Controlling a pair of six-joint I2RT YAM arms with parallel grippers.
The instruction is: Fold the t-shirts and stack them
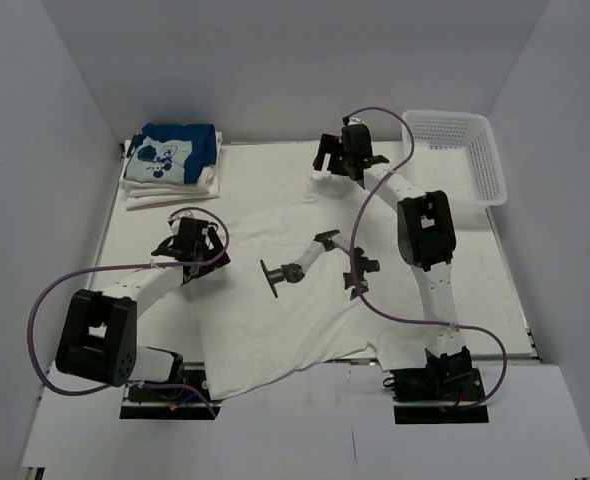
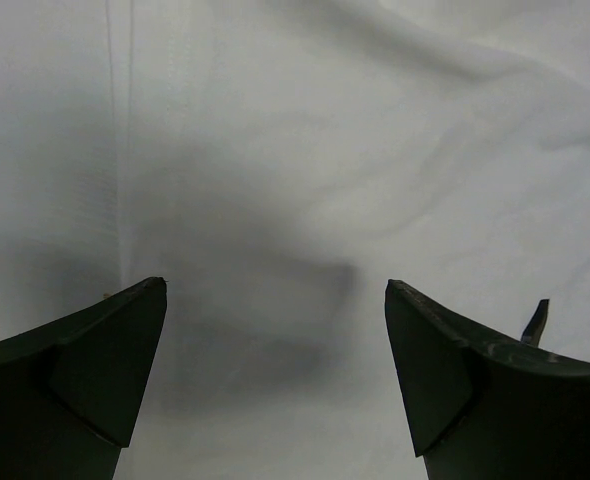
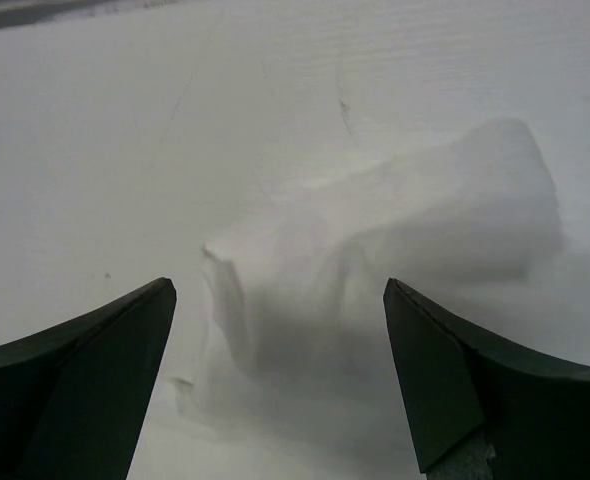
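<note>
A white t-shirt [image 1: 275, 310] lies spread over the middle of the table, its near hem at the front edge. My left gripper [image 1: 197, 246] hovers open over the shirt's left side; in the left wrist view only smooth white cloth [image 2: 305, 180] shows between the spread fingers of that gripper [image 2: 275, 290]. My right gripper [image 1: 347, 156] stands open at the shirt's far edge. In the right wrist view a bunched fold of white cloth [image 3: 395, 240] lies just ahead of this gripper [image 3: 280, 288], untouched. Folded t-shirts are stacked at the back left, a blue printed one [image 1: 175, 152] on top.
A white plastic mesh basket [image 1: 480, 160] stands at the back right corner. Grey walls close the table on the left, right and far sides. Purple cables loop from both arms over the table's near half.
</note>
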